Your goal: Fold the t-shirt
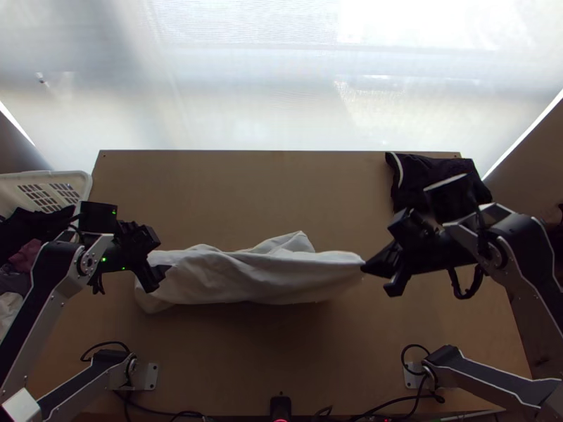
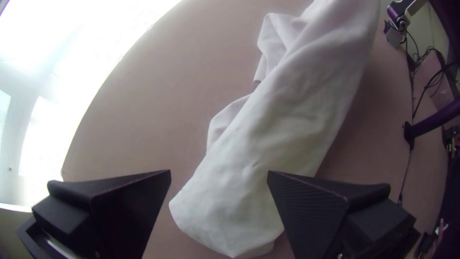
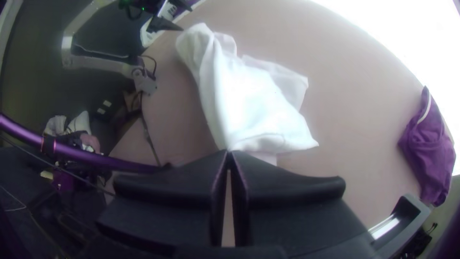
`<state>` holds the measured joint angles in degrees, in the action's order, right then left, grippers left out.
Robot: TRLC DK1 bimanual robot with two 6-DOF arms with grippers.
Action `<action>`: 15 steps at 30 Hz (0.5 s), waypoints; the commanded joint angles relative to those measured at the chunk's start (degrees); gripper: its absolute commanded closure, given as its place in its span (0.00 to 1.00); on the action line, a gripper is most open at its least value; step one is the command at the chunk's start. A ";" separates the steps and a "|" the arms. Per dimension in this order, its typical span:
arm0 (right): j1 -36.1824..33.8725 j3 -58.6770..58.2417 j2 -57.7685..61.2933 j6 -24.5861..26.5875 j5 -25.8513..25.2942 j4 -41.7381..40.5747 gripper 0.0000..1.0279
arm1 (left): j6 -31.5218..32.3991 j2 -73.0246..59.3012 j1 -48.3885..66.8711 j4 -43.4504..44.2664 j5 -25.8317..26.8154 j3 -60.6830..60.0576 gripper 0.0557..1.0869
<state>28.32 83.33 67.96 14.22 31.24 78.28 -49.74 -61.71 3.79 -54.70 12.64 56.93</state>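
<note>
Right gripper [image 1: 367,266] is pinched shut on one end of the white t-shirt [image 1: 246,278], fingertips together, fwiw. Left gripper [image 1: 160,257] is wide open at the shirt's other end, nothing clamped, can't tell if it's touching. Shirt's kinda bunched into a long strip across the middle of the table [image 1: 246,190], dark garment [image 1: 429,172] by the far right corner.

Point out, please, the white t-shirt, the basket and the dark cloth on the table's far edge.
White t-shirt [image 1: 246,278]: top view, middle of the bunched cloth.
Basket [image 1: 80,183]: top view, rim at its right corner.
Dark cloth [image 1: 433,171]: top view, upper part.
</note>
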 commanded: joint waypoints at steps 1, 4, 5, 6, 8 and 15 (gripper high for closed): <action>0.86 -16.97 -4.77 4.59 -0.13 3.28 0.97 | -3.09 -2.53 0.34 -0.32 0.10 -0.68 0.05; 4.03 -23.92 -5.12 6.26 -0.13 3.19 0.97 | -5.02 -4.82 -2.39 1.17 0.36 0.47 0.05; 4.91 -25.59 -4.95 6.88 -0.13 3.19 0.97 | -5.46 -5.96 -3.35 1.70 0.54 1.26 0.05; 5.61 -26.90 -4.60 7.23 -0.22 3.19 0.97 | -5.99 -7.02 -4.23 1.96 0.80 2.14 0.05; 6.75 -30.24 -3.10 8.11 -0.92 3.11 0.97 | -6.60 -9.30 -5.20 2.67 0.89 3.81 0.05; 10.00 -36.75 1.21 10.22 -8.74 0.73 0.97 | -6.69 -14.40 -4.93 6.27 1.07 6.09 0.05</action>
<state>35.22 53.49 66.48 22.94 27.22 80.62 -55.57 -71.57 -0.58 -50.81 13.50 60.90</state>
